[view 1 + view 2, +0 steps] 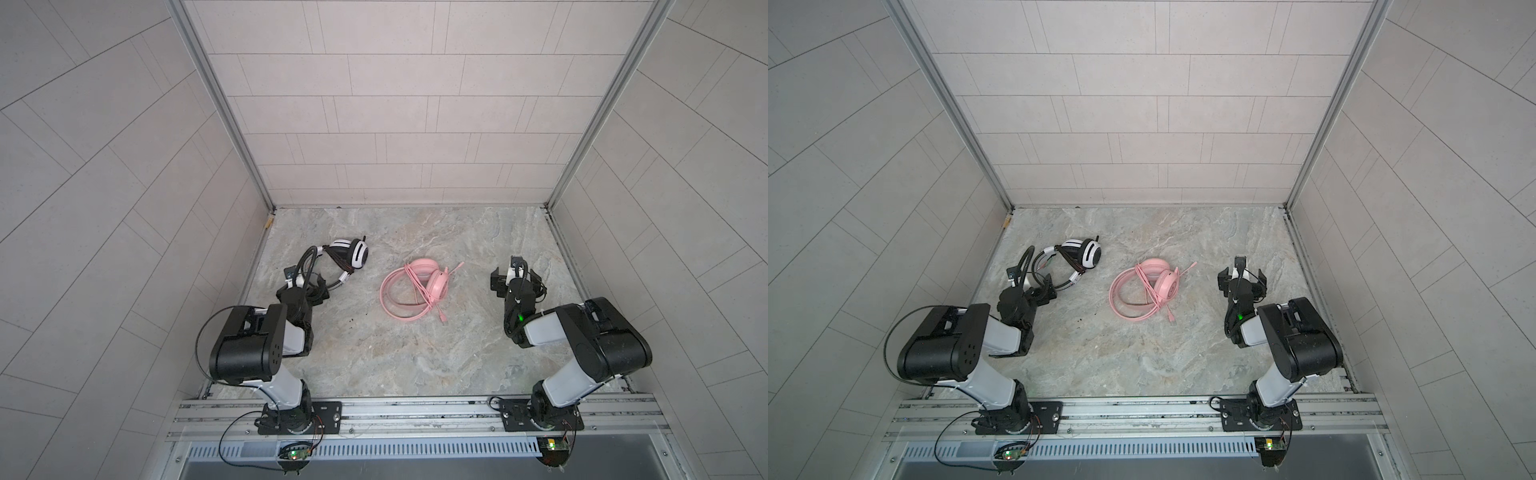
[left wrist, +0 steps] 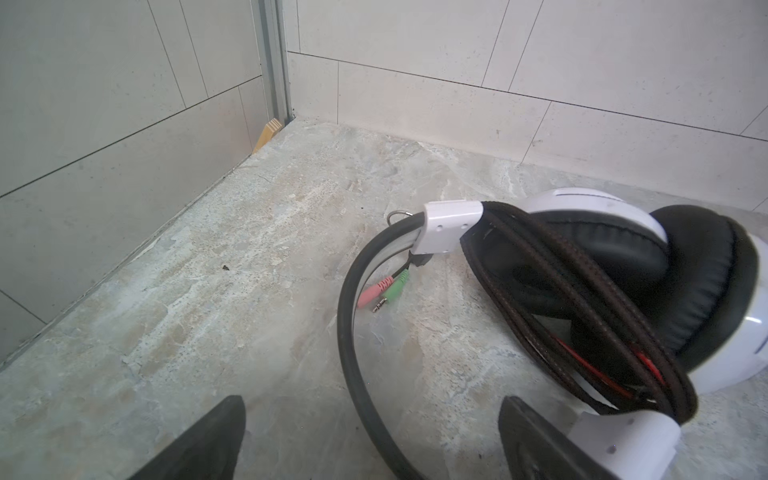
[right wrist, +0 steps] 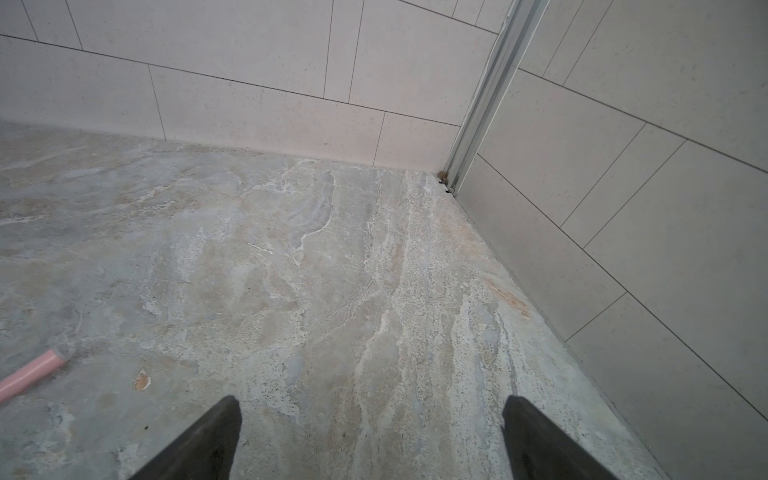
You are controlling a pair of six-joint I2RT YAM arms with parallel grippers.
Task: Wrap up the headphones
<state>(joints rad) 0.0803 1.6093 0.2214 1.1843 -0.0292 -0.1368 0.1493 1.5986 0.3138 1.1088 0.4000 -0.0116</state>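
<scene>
White-and-black headphones (image 1: 353, 253) (image 1: 1087, 254) (image 2: 602, 286) lie at the back left of the stone floor, with their black braided cable (image 2: 582, 307) wound over the ear cups. Their pink and green plugs (image 2: 382, 293) rest on the floor. My left gripper (image 1: 305, 284) (image 1: 1032, 282) (image 2: 371, 401) stands open just in front of them; the black headband (image 2: 347, 316) runs between its spread jaws, ungripped. Pink headphones (image 1: 415, 291) (image 1: 1146, 291) lie in the middle, pink cable looped round them. My right gripper (image 1: 516, 275) (image 1: 1242, 274) (image 3: 371, 401) is open and empty to their right; the pink mic boom tip (image 3: 29, 374) shows beside it.
Tiled walls close in the floor on the left, back and right. A small wooden wedge (image 1: 270, 220) (image 2: 270, 132) sits in the back left corner. A metal rail (image 1: 415, 411) carrying both arm bases runs along the front edge.
</scene>
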